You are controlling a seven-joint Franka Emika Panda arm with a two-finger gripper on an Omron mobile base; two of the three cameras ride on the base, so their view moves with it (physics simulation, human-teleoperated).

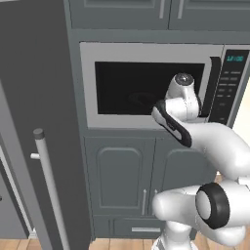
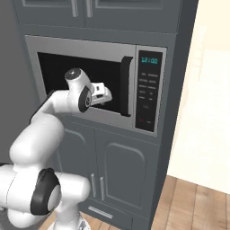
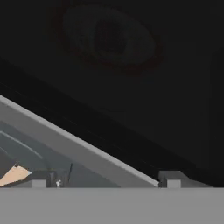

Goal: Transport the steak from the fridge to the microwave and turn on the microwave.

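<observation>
The microwave [image 1: 146, 85] is built into grey cabinetry, and its dark glass door looks closed. Its black handle [image 1: 213, 85] and button panel [image 2: 149, 90] are on the right. My gripper [image 2: 107, 95] hovers just in front of the glass, low and near the handle. In the hand view its fingertips [image 3: 39, 180] stand wide apart, open, with nothing between them. Behind the glass a dim round plate [image 3: 107, 39] carries a darker patch; I cannot tell whether that is the steak. The grey fridge [image 1: 29, 122] with its long bar handle [image 1: 46, 185] fills the left.
Grey cabinet doors [image 1: 122, 178] sit below the microwave and more cabinets [image 2: 90, 9] above it. A cream wall [image 2: 206, 112] and wood floor [image 2: 193, 206] lie to the right. The fridge's bar handle juts out close on my left.
</observation>
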